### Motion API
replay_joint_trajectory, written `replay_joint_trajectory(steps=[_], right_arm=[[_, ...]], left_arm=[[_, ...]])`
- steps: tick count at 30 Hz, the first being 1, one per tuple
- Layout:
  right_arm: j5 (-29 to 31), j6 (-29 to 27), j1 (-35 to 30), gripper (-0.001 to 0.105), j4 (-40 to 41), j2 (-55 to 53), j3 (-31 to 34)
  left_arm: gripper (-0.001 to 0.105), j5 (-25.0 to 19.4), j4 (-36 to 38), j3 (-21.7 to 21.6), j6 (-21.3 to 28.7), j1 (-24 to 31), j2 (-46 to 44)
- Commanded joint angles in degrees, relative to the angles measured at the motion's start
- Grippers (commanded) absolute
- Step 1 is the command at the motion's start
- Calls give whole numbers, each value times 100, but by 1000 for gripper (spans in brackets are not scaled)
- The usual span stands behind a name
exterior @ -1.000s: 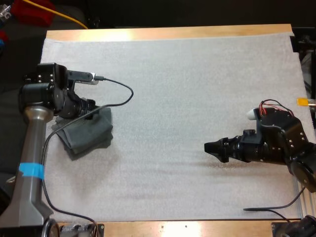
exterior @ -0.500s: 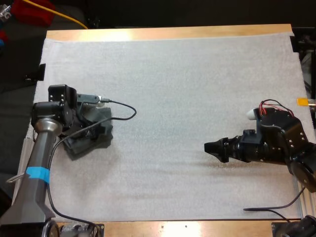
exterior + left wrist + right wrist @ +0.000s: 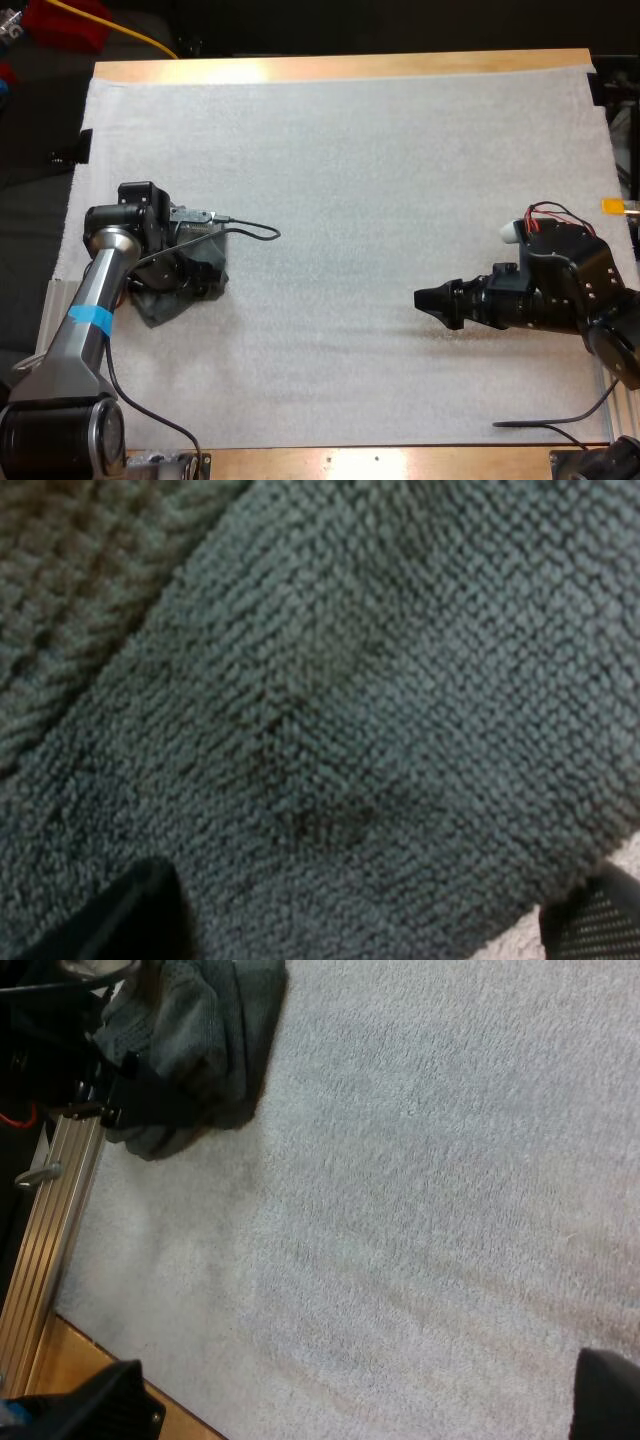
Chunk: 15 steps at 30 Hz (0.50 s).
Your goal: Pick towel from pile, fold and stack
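A crumpled dark grey-green towel (image 3: 165, 305) lies at the left edge of the white mat (image 3: 350, 180). My left gripper (image 3: 192, 278) points straight down into it. In the left wrist view the towel (image 3: 330, 700) is very close under the left gripper (image 3: 365, 930), and the fingertips (image 3: 130, 920) stand wide apart, open. My right gripper (image 3: 432, 300) hovers over bare mat on the right, pointing left, far from the towel. Its fingers (image 3: 100, 1400) are spread open with nothing between them. The right wrist view looks across the mat to the towel (image 3: 200, 1020), with the left gripper (image 3: 140, 1095) on it.
The mat's left edge and a metal rail (image 3: 50, 1220) run just beside the towel. The wooden table edge (image 3: 350, 66) borders the far side. Bare mat stretches between the two arms.
My left arm has swung toward the near side and dropped, bringing its gripper down onto the towel. The right arm has not moved.
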Motion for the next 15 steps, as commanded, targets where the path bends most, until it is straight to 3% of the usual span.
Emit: replay_joint_trajectory(steps=[1,6,15], right_arm=[[-56,-65,6,81,28,-61,-5],[-56,-65,6,81,28,-61,-5],[241,-65,6,81,-236,-61,-5]], left_arm=[[71,7,82,-119,-52,-13,-20],[71,108,373,-581,-52,-13,-202],[71,804,461,-1463,-89,-13,-1170]])
